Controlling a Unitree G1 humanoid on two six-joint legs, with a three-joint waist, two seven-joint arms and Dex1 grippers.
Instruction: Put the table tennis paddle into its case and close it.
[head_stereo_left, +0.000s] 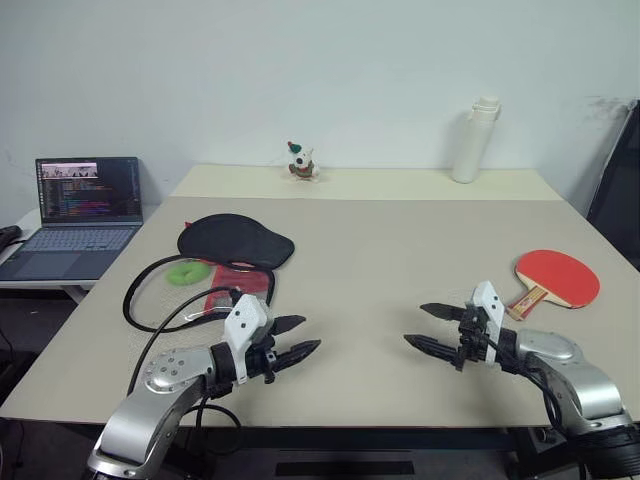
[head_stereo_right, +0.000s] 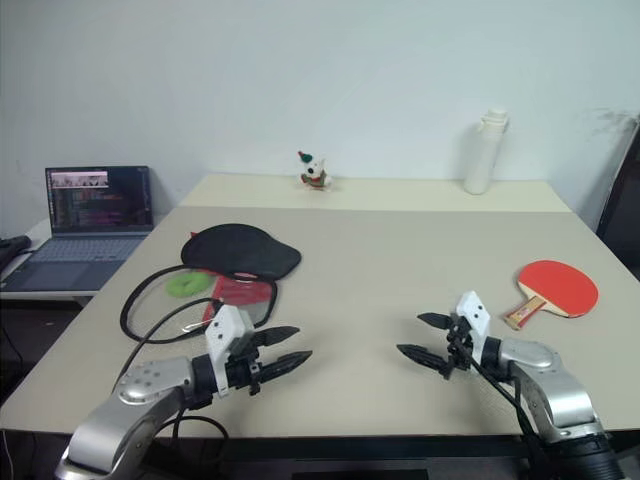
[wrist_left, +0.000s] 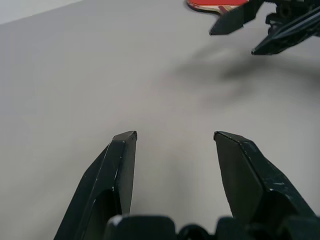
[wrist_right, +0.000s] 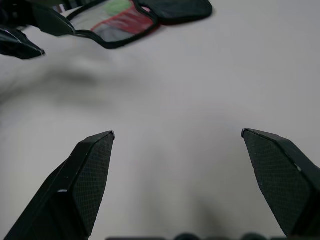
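The table tennis paddle (head_stereo_left: 556, 277) lies flat on the right side of the beige tabletop (head_stereo_left: 380, 250), red face up, its light wooden handle pointing toward the near left. Nothing touches it. Its case (head_stereo_left: 232, 255) lies well apart from it on the left side, unzipped and spread open — the black half folded back toward the far side, the red half with its mesh pocket toward the near side, ringed by the black edging. A small green object (head_stereo_left: 186, 272) sits on the open case, at its left.

The left tool (head_stereo_left: 298, 338) hovers over the near left part of the tabletop, just near of the case, its two black fingers apart and holding nothing. The right tool (head_stereo_left: 432, 328) hovers over the near right part, to the near left of the paddle and short of its handle, fingers spread wide and empty. The two tools point toward each other across bare tabletop.

At the far edge stand a small figurine (head_stereo_left: 301, 162) and, further right, a white bottle (head_stereo_left: 475, 140). An open laptop (head_stereo_left: 78, 213) sits on a lower surface off to the left.
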